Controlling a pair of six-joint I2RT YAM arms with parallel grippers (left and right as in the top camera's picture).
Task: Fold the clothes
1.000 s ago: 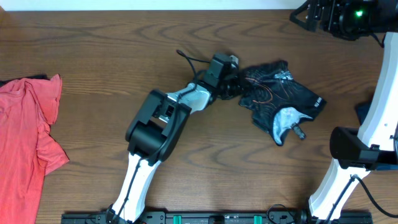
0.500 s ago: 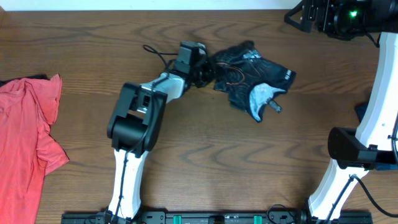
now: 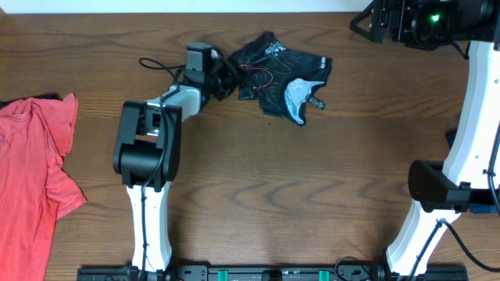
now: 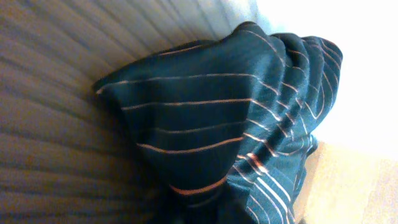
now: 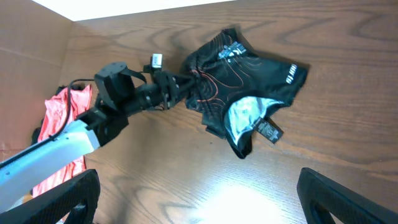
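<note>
We had the black jersey (image 3: pixel 281 69) crumpled in a heap near the far edge of the wooden worktop (image 3: pixel 312 195), orange lines showing and the pale grey collar lining turned face up with a tag sticking out. The left end effector (image 3: pixel 225 78) was easing open on the jersey's left side, with the cloth bunched into it. Its wrist view had fabric in the way, so we couldn't make out the fingers there. The right end effector (image 5: pixel 199 186) hung above the far right corner, spread wide with nothing in it. A red shirt (image 3: pixel 35 164) lay at the left edge, well apart from the jersey.
</note>
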